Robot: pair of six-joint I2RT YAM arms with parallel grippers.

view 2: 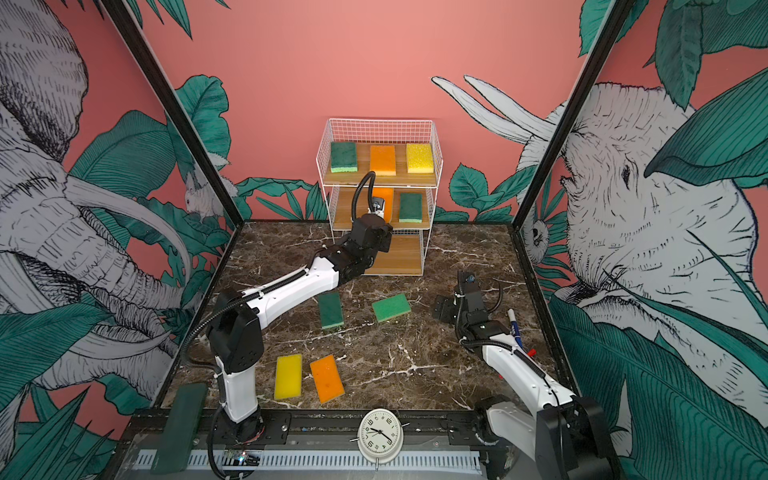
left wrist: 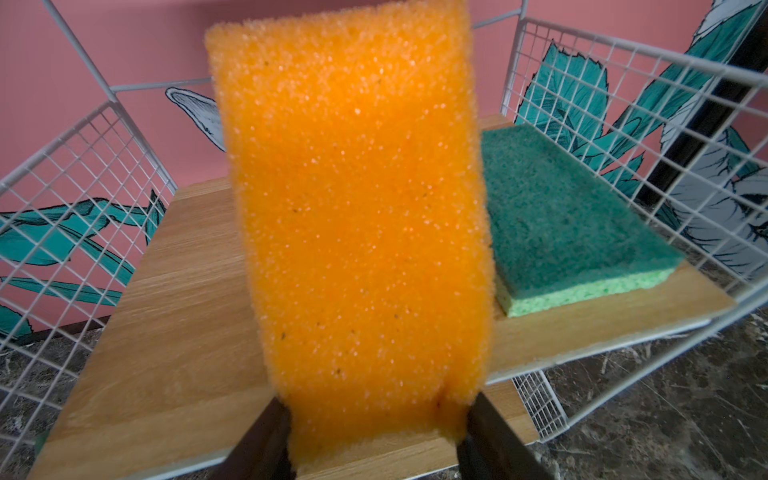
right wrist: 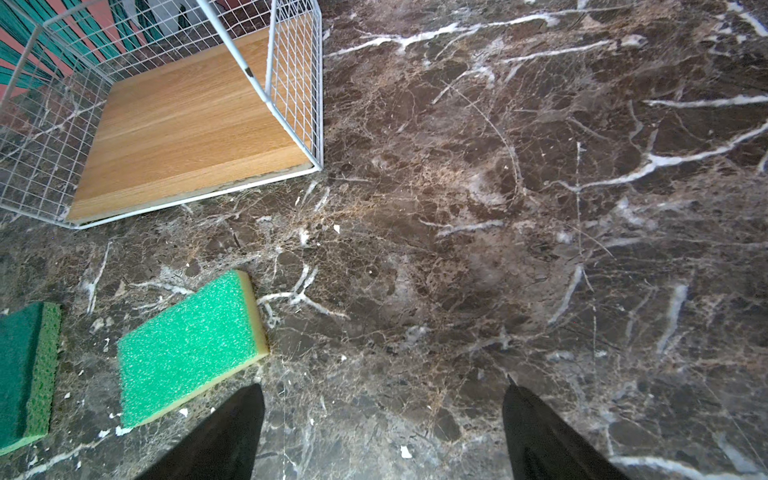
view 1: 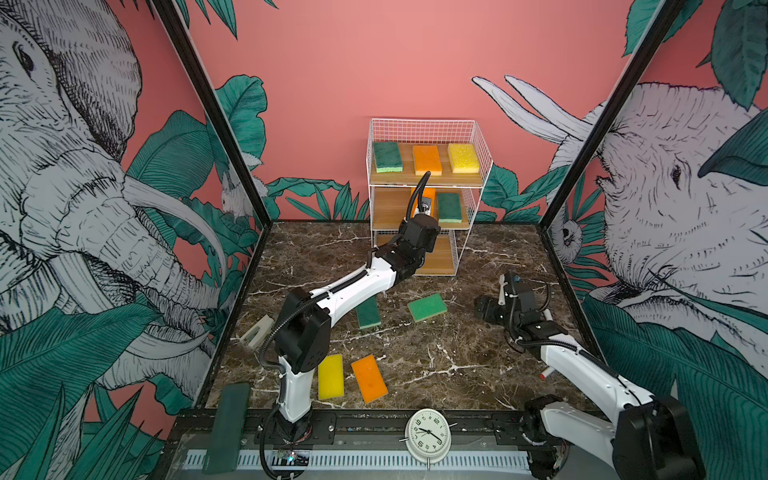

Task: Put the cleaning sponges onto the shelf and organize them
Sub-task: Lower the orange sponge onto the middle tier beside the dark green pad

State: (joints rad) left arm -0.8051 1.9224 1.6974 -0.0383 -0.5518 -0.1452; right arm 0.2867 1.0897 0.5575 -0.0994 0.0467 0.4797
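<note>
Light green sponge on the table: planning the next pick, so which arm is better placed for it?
Right: the right gripper hangs open beside the light green sponge; the left gripper holds an orange sponge at the shelf's middle board.

Speckled orange sponge (left wrist: 353, 208); green sponge (left wrist: 573, 199) (darker top); brown white-veined marble table (right wrist: 498, 208); white wire shelf (left wrist: 166, 291).

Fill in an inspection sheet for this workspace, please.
Surface: dark veined marble table.
Job's things: shelf holds sponges: top green, top orange, top yellow, mid green; bottom board bare; loose greens, loose yellow, loose orange on table.
Clutter: marker, clock, pale object.
Grippers: left gripper shut on orange sponge at middle board; right gripper open above table.
Cables: left hose arcs before shelf; right hose lies along arm.
Surroundings: mural walls, black frame.
</note>
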